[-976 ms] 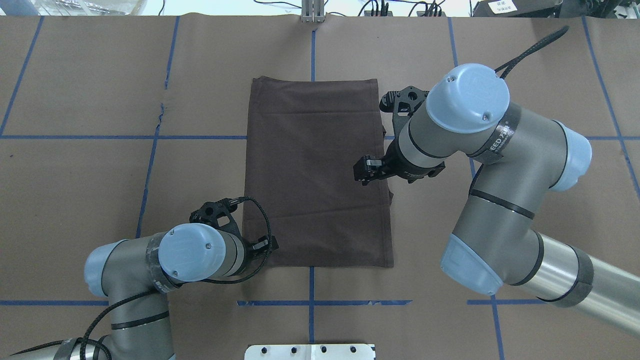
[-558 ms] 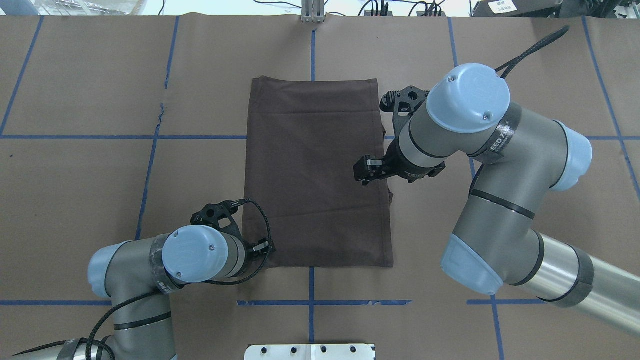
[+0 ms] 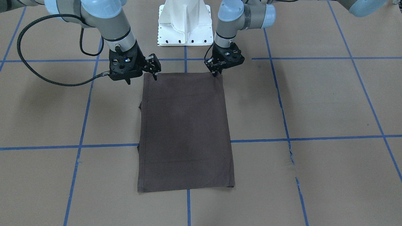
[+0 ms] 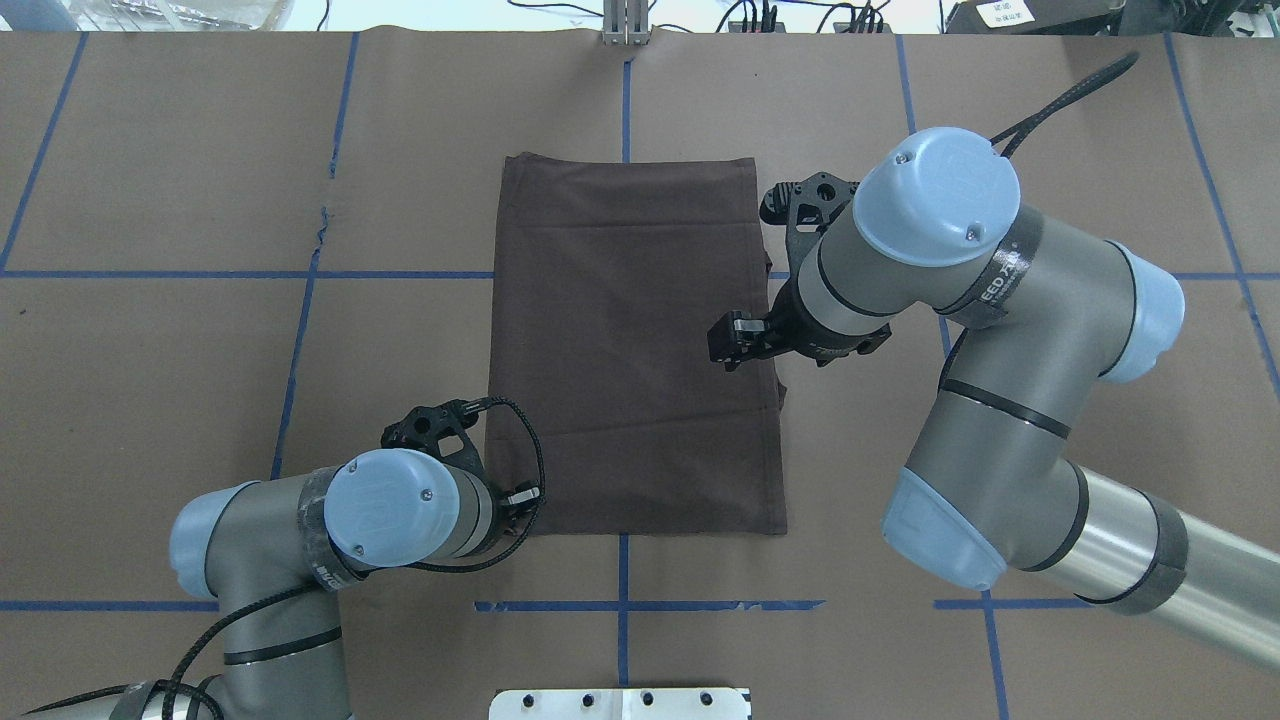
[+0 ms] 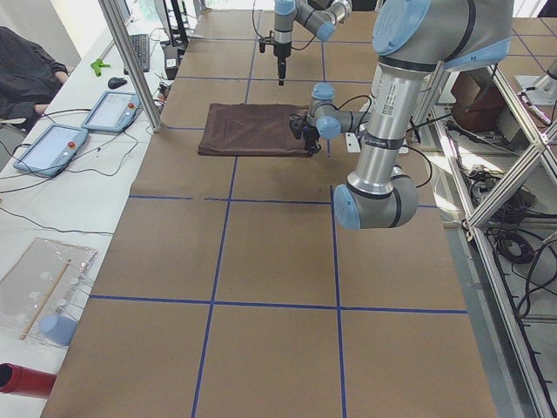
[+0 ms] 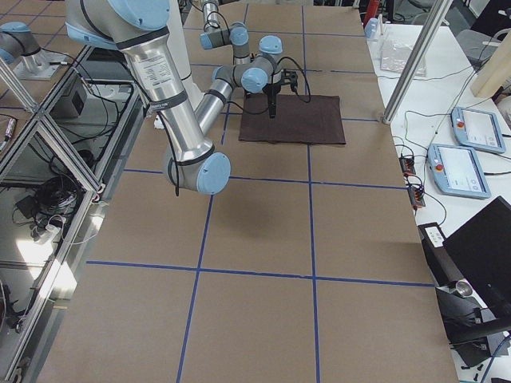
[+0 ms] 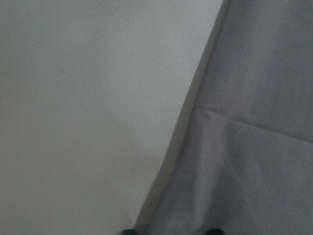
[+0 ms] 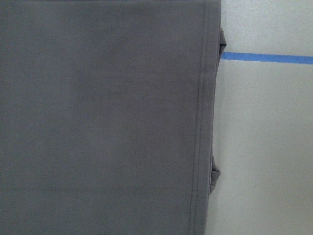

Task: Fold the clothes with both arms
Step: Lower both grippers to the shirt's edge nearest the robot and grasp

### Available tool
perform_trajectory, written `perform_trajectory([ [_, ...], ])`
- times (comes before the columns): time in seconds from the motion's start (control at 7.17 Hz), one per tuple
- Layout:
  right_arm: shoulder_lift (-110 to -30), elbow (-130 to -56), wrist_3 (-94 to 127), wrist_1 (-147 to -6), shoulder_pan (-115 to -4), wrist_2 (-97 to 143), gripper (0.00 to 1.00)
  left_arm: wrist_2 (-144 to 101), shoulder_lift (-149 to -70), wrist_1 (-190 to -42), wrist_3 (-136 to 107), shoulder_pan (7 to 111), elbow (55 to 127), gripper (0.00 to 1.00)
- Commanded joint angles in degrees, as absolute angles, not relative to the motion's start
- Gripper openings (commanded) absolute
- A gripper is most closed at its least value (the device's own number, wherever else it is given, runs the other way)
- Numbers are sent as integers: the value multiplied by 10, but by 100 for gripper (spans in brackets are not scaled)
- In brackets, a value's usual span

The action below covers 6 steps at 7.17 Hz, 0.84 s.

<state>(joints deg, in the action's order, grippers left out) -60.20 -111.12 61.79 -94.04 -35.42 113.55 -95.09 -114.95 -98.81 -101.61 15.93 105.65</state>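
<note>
Robotics laboratory. The bench is papered brown and gridded with blue tape that runs on every side of both sets of jaws. Beyond the jaws, away from the robot, teach pendants and a keyboard lie on a white side table. Aluminium frame posts stand there, and loose cables lie behind the jaws.

Pale table fills the left side. Greyish cloth covers the right. Its edge runs diagonally from top right to bottom centre, with a thin shadow alongside. One faint crease crosses the cloth. Two dark fingertips just show at the bottom, set apart.
</note>
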Motion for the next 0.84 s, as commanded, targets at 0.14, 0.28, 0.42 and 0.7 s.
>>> perform_trajectory([
  [0.14, -604, -1112, 618, -941, -354, 1136, 100, -952, -1151, -984, -1014, 160, 1064, 0],
  [0.28, -610, -1115, 628, -941, -352, 1136, 100, -952, -1150, -984, -1013, 161, 1075, 0],
  [0.42, -613, -1117, 737, -940, -337, 1135, 100, -954, -1150, -984, -1013, 160, 1080, 0],
  [0.7, -613, -1117, 924, -940, -269, 1083, 100, -954, -1151, -984, -1012, 160, 1081, 0],
])
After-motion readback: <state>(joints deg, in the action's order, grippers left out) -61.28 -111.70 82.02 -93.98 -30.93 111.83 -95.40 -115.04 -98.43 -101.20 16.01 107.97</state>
